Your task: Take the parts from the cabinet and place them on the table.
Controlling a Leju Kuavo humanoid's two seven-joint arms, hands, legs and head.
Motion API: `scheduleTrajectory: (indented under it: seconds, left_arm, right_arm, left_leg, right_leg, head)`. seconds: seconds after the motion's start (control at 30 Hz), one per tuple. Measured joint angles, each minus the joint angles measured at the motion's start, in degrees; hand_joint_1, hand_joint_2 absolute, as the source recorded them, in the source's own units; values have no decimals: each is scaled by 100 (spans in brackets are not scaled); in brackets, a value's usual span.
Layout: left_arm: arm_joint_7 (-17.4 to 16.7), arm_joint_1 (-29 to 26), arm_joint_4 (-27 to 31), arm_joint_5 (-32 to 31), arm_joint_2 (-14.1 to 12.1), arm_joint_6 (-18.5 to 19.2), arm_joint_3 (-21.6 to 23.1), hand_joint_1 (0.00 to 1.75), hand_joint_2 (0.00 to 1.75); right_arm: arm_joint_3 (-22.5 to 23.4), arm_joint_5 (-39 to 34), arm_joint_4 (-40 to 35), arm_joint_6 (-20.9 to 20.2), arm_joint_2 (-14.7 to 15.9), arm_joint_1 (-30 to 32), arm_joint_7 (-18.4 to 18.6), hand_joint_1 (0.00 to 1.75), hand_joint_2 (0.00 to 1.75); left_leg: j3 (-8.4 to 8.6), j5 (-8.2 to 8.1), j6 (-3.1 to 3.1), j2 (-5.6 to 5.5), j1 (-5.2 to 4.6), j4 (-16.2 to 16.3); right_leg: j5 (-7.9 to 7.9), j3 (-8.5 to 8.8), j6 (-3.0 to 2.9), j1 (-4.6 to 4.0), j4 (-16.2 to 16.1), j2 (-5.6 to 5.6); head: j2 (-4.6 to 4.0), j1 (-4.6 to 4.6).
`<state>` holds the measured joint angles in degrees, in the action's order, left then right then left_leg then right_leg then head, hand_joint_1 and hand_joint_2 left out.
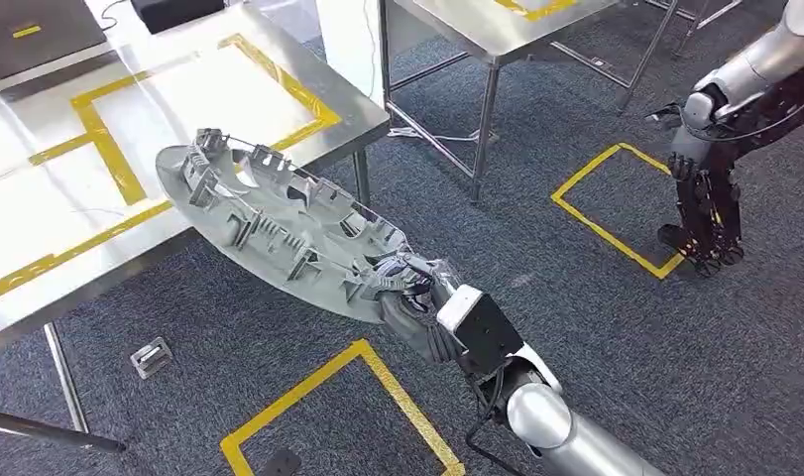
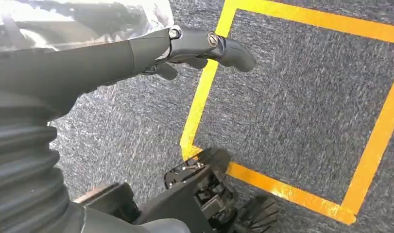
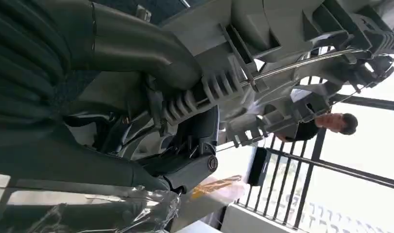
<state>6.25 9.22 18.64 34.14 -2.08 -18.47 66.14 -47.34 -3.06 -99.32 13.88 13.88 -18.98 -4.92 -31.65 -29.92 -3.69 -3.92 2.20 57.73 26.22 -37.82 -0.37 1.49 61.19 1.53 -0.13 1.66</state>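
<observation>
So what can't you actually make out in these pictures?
- Head view: the grey part covers most of the fingers of the right hand, so the exact grip is unclear.
- Right wrist view: the picture's edges cut off the part's ends.
- Right wrist view: a person is dim against bright windows.
- Head view: a small object on the floor is too small to identify.

There are no words, numbers or brand names to read in any of the pictures. The only marks are a small yellow label on the dark box, too small to read, and plain yellow tape lines (image 1: 110,149) that make box shapes on the counter (image 1: 358,124) and on the grey carpet floor (image 1: 279,327), and the lines carry no writing.
</observation>
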Motion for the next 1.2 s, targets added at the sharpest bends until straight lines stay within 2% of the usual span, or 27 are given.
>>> scheduleTrajectory:
  seconds: [0.07, 0.1, 0.17, 0.3, 0.4, 0.43, 0.47, 0.5, 0.53, 0.6, 0.63, 0.67, 0.7, 0.77, 0.8, 0.83, 0.87, 0.9, 0.93, 0.97, 1.0, 1.03, 1.1, 1.13, 1.17, 1.2]
  left_arm:
    - [0, 0, 0, 0, -4, -2, 0, 0, 175]
    - [2, 0, 0, -2, -4, 0, 0, 0, 175]
    - [0, 0, 0, -2, -4, 0, 2, 0, 175]
    - [2, 0, 0, -4, -4, 0, 2, 0, 175]
    - [2, 1, 0, -9, -9, 0, 2, 0, 175]
    - [2, 1, 0, -11, -9, 0, 2, 0, 175]
    - [2, 3, 0, -13, -4, 0, 2, 0, 175]
    - [7, 2, 0, -15, 0, -2, 2, 0, 175]
    - [7, 5, 0, -15, 0, -2, 2, 0, 175]
    - [7, 2, 0, -15, 2, -4, 2, 0, 175]
    - [7, -8, 0, -15, 2, -4, 2, 0, 175]
    - [7, -16, 0, -15, 2, -4, 2, 0, 175]
    - [7, -22, 0, -15, 2, -4, 2, 0, 175]
    - [7, -20, 0, -13, 7, -4, 2, 0, 175]
    - [7, -25, -2, -15, 7, -4, 2, 0, 175]
    - [7, 2, -2, -11, 7, -7, 0, 0, 175]
    - [7, 3, -2, -4, 7, -7, -2, 0, 175]
    - [7, -11, -2, -11, 13, 2, 0, 0, 175]
    - [2, -25, -2, -7, 22, -2, 0, 0, 175]
    - [4, -24, -2, -7, 22, 0, 2, 0, 175]
    - [4, -21, -2, -7, 24, 0, 4, 0, 175]
    - [4, -5, -2, -9, 24, -2, 2, 0, 175]
    - [4, 5, -2, -9, 28, -2, 2, 0, 175]
    - [4, -6, -2, -9, 33, 0, 4, 0, 175]
    - [4, -22, -2, -9, 31, 0, 4, 0, 175]
    - [4, -32, -4, -9, 31, 0, 7, 0, 175]
  right_arm:
    - [0, 0, 0, 0, 0, -2, 0, 175, 175]
    - [0, 0, 0, -4, 0, -6, 0, 175, 175]
    - [0, 0, 0, -9, 0, -9, 0, 175, 175]
    - [-2, -2, 0, -11, 0, -8, 0, 175, 175]
    - [-2, -20, 0, -9, 0, -8, 0, 175, 175]
    - [-2, -20, -2, -9, 0, -9, 0, 175, 175]
    - [2, -20, -2, -9, 0, -8, 2, 175, 175]
    - [2, -20, -2, -9, 2, -10, 4, 175, 175]
    - [2, -20, -2, -15, 0, -19, 4, 175, 175]
    - [4, -20, -2, -13, 2, -3, 2, 175, 175]
    - [4, -20, 0, -13, 2, 2, 4, 175, 175]
    - [2, -20, 0, -11, 2, 5, 7, 175, 175]
    - [2, -22, 0, -11, 2, 6, 9, 175, 175]
    - [2, -20, 0, -20, 2, 5, 9, 175, 175]
    - [2, -22, 4, -20, 2, 7, 9, 175, 175]
    - [-4, -22, 7, -24, -2, 4, 7, 175, 175]
    - [-4, -22, 0, -26, 0, 1, 7, 175, 175]
    - [0, -22, 0, -9, 0, 6, 9, 175, 175]
    - [0, -22, 0, -9, 0, 6, 9, 175, 175]
    - [0, -22, 0, -9, -2, 6, 11, 175, 175]
    - [2, -22, 0, -7, -2, 9, 17, 175, 175]
    - [4, -33, 0, -7, 0, 7, 15, 175, 175]
    - [-2, -33, 0, -9, -2, 9, 9, 175, 175]
    - [-2, -33, 2, -9, 0, 10, 9, 175, 175]
    - [-4, -35, 2, -9, 0, 13, 9, 175, 175]
    - [-7, -33, 4, -9, 0, 19, 11, 175, 175]
  left_leg:
    - [6, -4, 9, 0, -4, 19]
    - [6, -2, 39, -2, -7, 26]
    - [0, -13, 59, -2, -11, 51]
    - [-22, -48, 117, -2, -31, 130]
    - [-40, -56, 195, -2, -63, 165]
    - [-31, -29, 242, -1, -72, 128]
    - [47, 45, 303, 15, -9, 10]
    - [84, 61, 319, 31, -20, -39]
    - [99, 63, 337, 39, -21, -48]
    - [122, 39, 357, 46, -35, -44]
    - [135, 24, 364, 46, -43, -42]
    - [156, 2, 354, 45, -44, -41]
    - [190, -30, 346, 40, -43, -39]
    - [290, -130, 292, 10, -31, -14]
    - [304, -198, 249, 5, -20, -5]
    - [267, -229, 196, 5, -48, 54]
    - [229, -221, 173, -2, -29, 40]
    - [232, -223, 156, -3, -18, 31]
    - [255, -235, 129, -3, -2, 1]
    - [278, -268, 88, -4, 0, 1]
    - [237, -315, 82, 156, 0, 121]
    - [57, -404, 77, 267, -11, 442]
    - [-543, -694, 73, 305, -25, 1417]
    - [-823, -754, 79, 306, -28, 1798]
    - [-999, -673, 94, 306, -34, 1923]
    - [-1022, -421, 118, 306, -48, 1764]
  right_leg:
    - [-18, 26, 25, 10, -40, -1]
    - [-24, 36, 36, 12, -45, -1]
    - [-27, 44, 49, 14, -49, -2]
    - [-30, 62, 120, 33, -54, 1]
    - [-48, 87, 198, 60, -98, 5]
    - [-74, 117, 237, 64, -153, 11]
    - [-51, 120, 258, 68, -150, -6]
    - [0, 94, 258, 46, -67, -76]
    - [163, -41, 251, 38, 212, -91]
    - [510, -489, 257, 39, 1082, -104]
    - [582, -701, 262, 38, 1445, -104]
    - [504, -765, 264, 38, 1501, -105]
    - [287, -691, 258, 39, 1292, -105]
    - [-289, -291, 247, 40, 371, -102]
    - [-303, -132, 230, 35, 82, -54]
    - [-264, -108, 201, 4, -1, -10]
    - [-165, -86, 111, -15, -35, -21]
    - [-148, -105, 84, -30, -23, -20]
    - [-124, -109, 46, -44, -13, -21]
    - [-103, -83, -2, -28, -42, -41]
    - [-86, -24, -50, -18, -75, -56]
    - [-61, 10, -89, -25, -88, -89]
    - [-9, 66, -123, -49, -88, -137]
    - [19, 94, -133, -62, -88, -152]
    - [46, 130, -134, -73, -87, -154]
    - [85, 190, -130, -83, -86, -155]
  head:
    - [0, 0]
    - [0, 0]
    - [0, 0]
    - [0, 0]
    - [0, -2]
    - [0, -4]
    - [0, 2]
    - [0, 16]
    - [0, 35]
    - [0, 50]
    - [0, 50]
    - [0, 52]
    - [0, 52]
    - [0, 57]
    - [0, 53]
    - [0, 33]
    - [0, 42]
    - [0, 15]
    - [0, 28]
    - [0, 17]
    - [0, 15]
    - [0, 2]
    - [0, -2]
    - [0, 0]
    - [0, -2]
    - [0, -2]
